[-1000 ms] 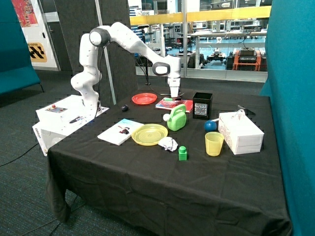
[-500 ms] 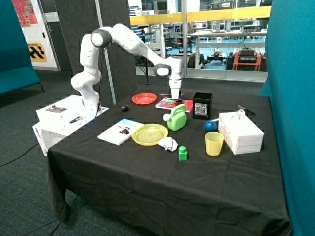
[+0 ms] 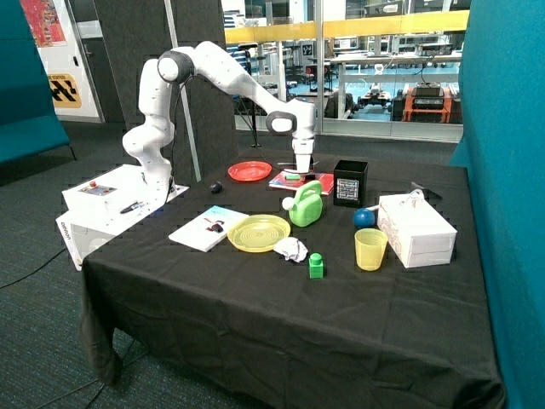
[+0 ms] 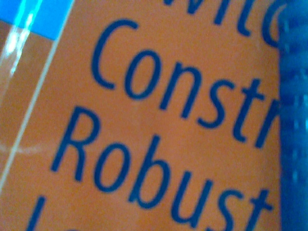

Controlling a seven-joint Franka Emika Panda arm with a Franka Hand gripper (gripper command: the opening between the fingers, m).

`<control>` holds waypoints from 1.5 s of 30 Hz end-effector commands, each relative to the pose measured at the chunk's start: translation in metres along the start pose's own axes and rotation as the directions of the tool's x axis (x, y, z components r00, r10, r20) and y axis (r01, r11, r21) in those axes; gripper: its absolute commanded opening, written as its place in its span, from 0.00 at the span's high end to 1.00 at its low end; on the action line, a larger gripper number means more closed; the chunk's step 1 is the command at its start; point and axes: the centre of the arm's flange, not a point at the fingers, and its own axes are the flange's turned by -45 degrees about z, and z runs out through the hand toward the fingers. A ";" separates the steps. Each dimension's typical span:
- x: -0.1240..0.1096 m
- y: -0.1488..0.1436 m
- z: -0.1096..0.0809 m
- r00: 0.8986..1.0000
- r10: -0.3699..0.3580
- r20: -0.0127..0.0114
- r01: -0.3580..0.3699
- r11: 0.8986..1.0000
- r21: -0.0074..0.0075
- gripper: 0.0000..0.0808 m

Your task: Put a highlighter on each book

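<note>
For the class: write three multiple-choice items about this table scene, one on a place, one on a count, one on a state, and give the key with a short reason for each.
1. Where is the robot's gripper?
A. Low over the thin red book
B. Over the yellow ridged plate
C. Over the white cardboard box

2. How many plates are on the black-clothed table?
A. One
B. Two
C. Four

3. What lies on the thin white book?
A. A highlighter
B. A green block
C. Nothing

Key: 1 A, the gripper is just above the red book and the wrist view is filled by its cover. 2 B, the yellow plate and a round red plate. 3 C, its cover is bare.
</note>
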 end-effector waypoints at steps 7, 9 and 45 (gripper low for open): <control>-0.004 -0.003 -0.012 1.000 -0.014 -0.005 0.014 1.000 0.001 0.16; -0.004 -0.002 -0.016 1.000 -0.021 -0.005 0.021 1.000 0.000 0.19; -0.062 0.050 -0.095 1.000 -0.018 -0.005 0.018 1.000 0.001 0.31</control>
